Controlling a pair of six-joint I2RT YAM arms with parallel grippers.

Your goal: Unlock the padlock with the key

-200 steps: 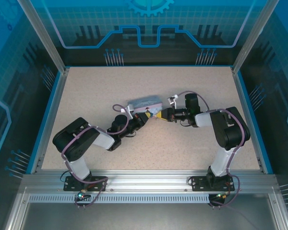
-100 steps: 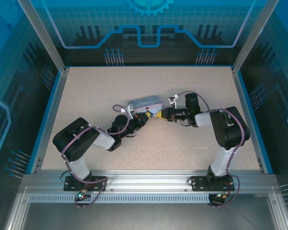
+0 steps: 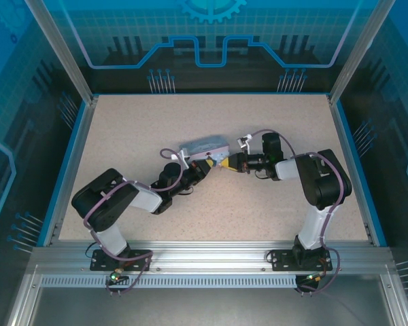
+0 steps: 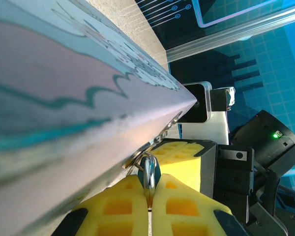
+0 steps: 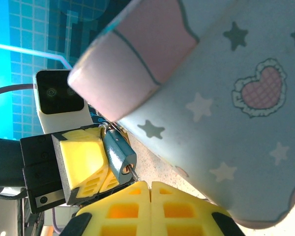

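Observation:
The small teal padlock (image 5: 115, 150) hangs from the clasp of the light-blue cartoon tin (image 5: 226, 98) at its corner. My left gripper (image 4: 149, 184) is shut on the padlock, whose metal shackle (image 4: 149, 169) rises between the yellow fingers. The thin dark key (image 5: 134, 172) runs from my right gripper (image 5: 150, 184) into the keyhole on the padlock's end face. The right gripper is shut on the key, so only the shaft shows. From above, the left gripper (image 3: 208, 164) and right gripper (image 3: 226, 162) meet tip to tip beside the tin (image 3: 204, 146).
The tin lies mid-table on the speckled tabletop (image 3: 272, 115), just behind both grippers. Blue rails (image 3: 69, 156) and glass walls border the table. The left arm's yellow fingers (image 5: 83, 162) sit close to the right gripper's tips.
The left arm's elbow has shifted slightly to the left. Both grippers stay at the padlock, holding as before.

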